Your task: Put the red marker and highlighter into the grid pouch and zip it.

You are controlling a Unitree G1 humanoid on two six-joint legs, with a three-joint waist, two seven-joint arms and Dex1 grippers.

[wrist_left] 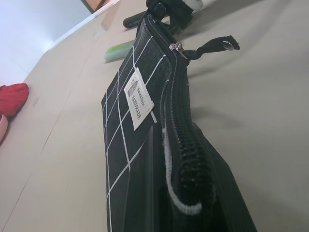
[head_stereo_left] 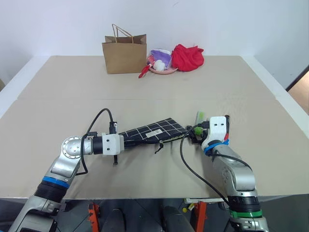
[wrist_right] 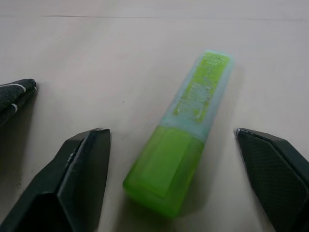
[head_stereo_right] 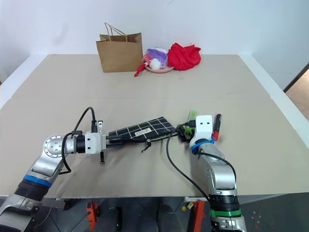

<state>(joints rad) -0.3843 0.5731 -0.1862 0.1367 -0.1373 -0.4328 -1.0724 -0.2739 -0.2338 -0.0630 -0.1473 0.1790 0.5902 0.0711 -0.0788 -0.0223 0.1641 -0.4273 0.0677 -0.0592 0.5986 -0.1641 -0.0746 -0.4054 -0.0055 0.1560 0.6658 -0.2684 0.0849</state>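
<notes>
Left gripper [head_stereo_left: 126,140] clamps grid pouch [head_stereo_left: 153,132]; highlighter [head_stereo_left: 199,117] beside right gripper [head_stereo_left: 193,135].

Head stereo pair looking down over the worktop [head_stereo_left: 145,77], wrist views close on the grid pouch [wrist_left: 130,125] and the highlighter [wrist_right: 183,145], both shared with the head pair

At the far edge of the tan table [head_stereo_left: 72,87], a brown paper bag [head_stereo_left: 124,54] with handles stands upright, beside it a pink plate [head_stereo_left: 164,70] holding purple and white items, a small red item [head_stereo_left: 144,72] at its rim, and a crumpled red cloth [head_stereo_left: 187,57].
</notes>
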